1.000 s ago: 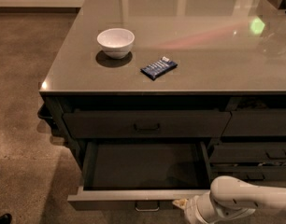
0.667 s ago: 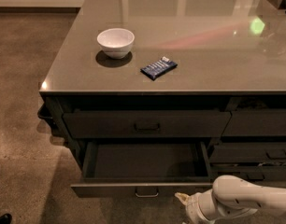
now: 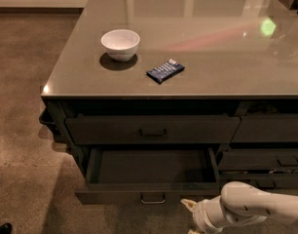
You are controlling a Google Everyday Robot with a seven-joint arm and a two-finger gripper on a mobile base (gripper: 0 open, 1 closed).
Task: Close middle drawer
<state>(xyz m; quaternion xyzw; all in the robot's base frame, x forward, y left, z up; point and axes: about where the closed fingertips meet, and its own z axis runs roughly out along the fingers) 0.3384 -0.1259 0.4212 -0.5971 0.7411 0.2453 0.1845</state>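
The middle drawer is a wide dark drawer pulled partly out of the cabinet, with its dark bare interior showing. Its low flat front carries a small bar pull at the centre. Above it the taller-fronted top drawer is shut. My gripper is at the bottom of the camera view, just right of the bar pull and in front of the drawer front, at the end of my white arm. I cannot tell if it touches the front.
A white bowl and a blue snack packet lie on the grey countertop. Narrower drawers stand in the stack to the right, some slightly ajar. Concrete floor lies to the left, with a dark shoe at the bottom left.
The middle drawer has slid further into the cabinet than a second ago. My gripper has moved up the frame with the drawer front.
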